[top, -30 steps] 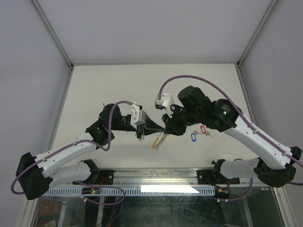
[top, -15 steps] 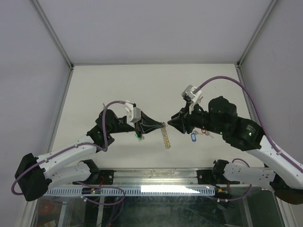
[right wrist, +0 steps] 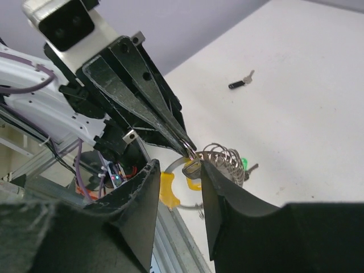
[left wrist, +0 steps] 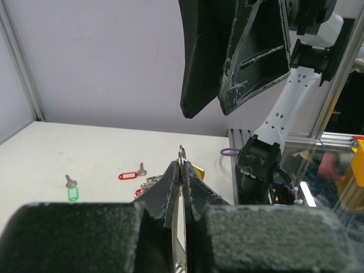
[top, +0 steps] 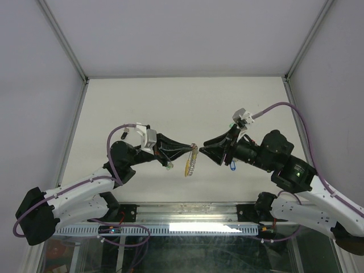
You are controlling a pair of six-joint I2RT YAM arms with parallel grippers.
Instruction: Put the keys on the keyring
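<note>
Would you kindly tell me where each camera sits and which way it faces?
Top external: above and behind the robot, looking down on the table; left arm and right arm meet at the keyring.
Left wrist: behind the left end effector, facing the right end effector.
Right wrist: behind the right end effector, facing the left end effector and keyring.
Shared: both wrist views show the left end effector pinching the keyring.

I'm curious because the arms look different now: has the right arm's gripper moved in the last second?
Yes. The right gripper has swung its body to the right, toward the right edge of the table, while its tip end stays beside the keyring.
</note>
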